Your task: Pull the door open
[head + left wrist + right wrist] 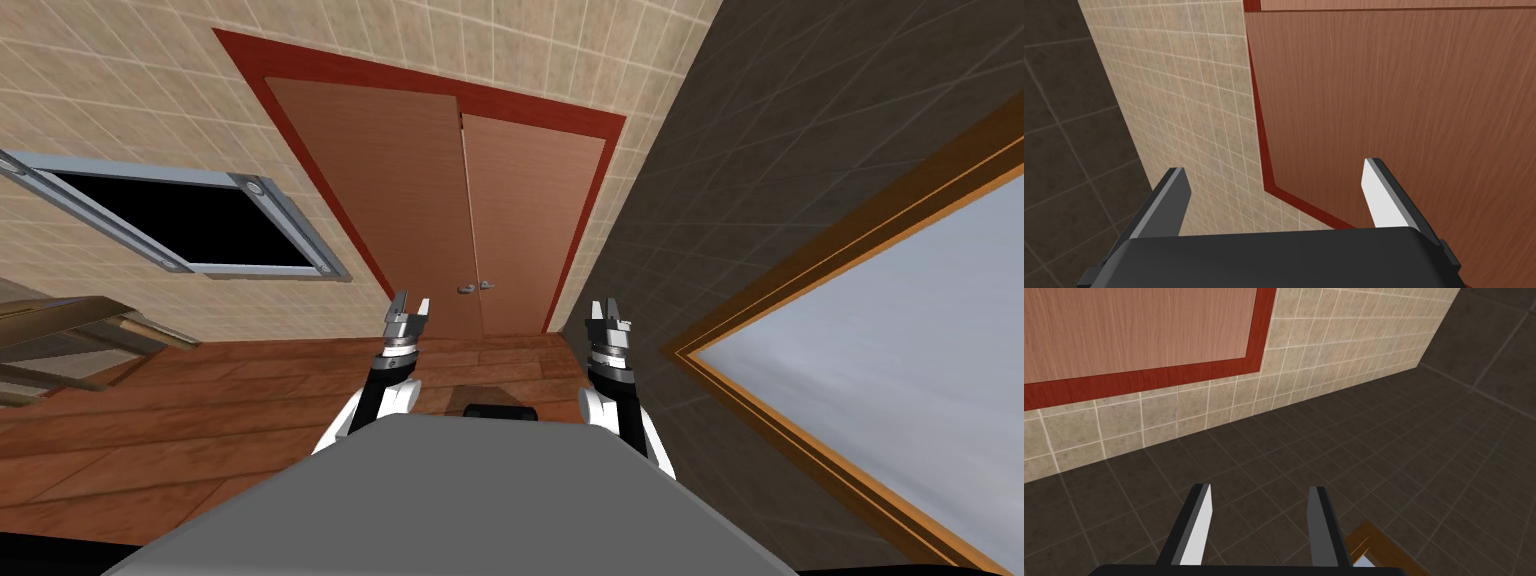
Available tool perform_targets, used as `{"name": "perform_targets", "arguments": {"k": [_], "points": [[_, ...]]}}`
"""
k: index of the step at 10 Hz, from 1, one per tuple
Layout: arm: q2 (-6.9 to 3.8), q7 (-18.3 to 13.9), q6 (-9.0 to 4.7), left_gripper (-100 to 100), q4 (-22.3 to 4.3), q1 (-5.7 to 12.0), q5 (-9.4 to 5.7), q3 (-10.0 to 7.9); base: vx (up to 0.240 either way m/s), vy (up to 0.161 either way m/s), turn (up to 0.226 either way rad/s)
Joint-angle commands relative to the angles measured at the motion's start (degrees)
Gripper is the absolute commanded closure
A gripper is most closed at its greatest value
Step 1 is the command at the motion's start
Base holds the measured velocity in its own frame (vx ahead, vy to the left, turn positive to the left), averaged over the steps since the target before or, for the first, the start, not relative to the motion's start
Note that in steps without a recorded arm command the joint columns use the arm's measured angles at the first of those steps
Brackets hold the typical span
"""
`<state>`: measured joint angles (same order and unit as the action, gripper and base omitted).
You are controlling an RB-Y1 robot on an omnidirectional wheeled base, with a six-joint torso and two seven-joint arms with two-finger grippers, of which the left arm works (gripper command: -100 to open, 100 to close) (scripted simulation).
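A brown double door (400, 190) in a red frame (300, 62) stands shut in the tan tiled wall ahead. Two small grey handles (465, 289) (487, 285) sit side by side at the seam between the leaves. My left gripper (410, 305) is raised before the left leaf, short of the handles, open and holding nothing. Its wrist view has the gripper (1274, 166) facing the door panel (1399, 100) and the frame's edge (1264, 150). My right gripper (607, 310) hangs beside the door's right edge, its fingers (1260, 487) apart and empty, narrower than the left's.
A dark tiled wall (700, 170) runs close along my right and carries a large pane in a wooden frame (880, 340). A grey-framed window (190, 225) is left of the door. Wooden furniture (60, 340) stands at the far left on the plank floor (200, 420).
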<state>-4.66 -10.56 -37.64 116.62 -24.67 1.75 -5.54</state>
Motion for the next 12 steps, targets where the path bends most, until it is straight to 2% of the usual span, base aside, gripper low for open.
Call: {"name": "perform_targets", "arguments": {"k": [1, 12], "points": [[-0.39, -0.14, -0.30, -100, -2.22, 0.46, -0.20, -0.30, 0.120, -0.008, -0.032], [-2.62, -0.81, -2.80, -100, -18.79, 3.52, -1.34, -1.90, 0.097, 0.009, -0.038]]}}
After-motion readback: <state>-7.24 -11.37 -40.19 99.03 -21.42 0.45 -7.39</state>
